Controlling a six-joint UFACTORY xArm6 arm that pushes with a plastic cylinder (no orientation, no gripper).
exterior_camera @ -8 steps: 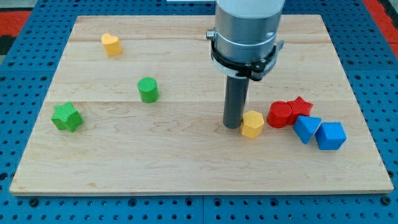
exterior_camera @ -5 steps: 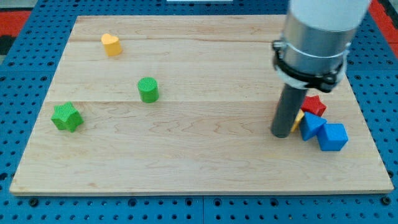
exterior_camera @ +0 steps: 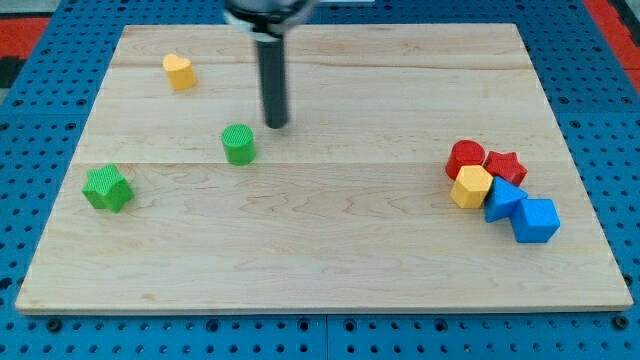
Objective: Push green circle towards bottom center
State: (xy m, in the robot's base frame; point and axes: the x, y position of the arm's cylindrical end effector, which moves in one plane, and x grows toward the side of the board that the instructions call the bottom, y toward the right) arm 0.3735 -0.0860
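Green circle (exterior_camera: 238, 144), a short ridged round block, is seen left of the middle of the wooden board (exterior_camera: 320, 260). My tip (exterior_camera: 275, 124) is placed just above it and a little to the right, near but not touching; nothing is held by the bare rod. Open wood is found below the circle down to the bottom edge. Green star (exterior_camera: 107, 188) is set at the far left.

My tip (exterior_camera: 275, 124) now beside green circle (exterior_camera: 238, 144)

Rod (exterior_camera: 272, 70) cut off by top edge; red star (exterior_camera: 507, 167) partly hidden.
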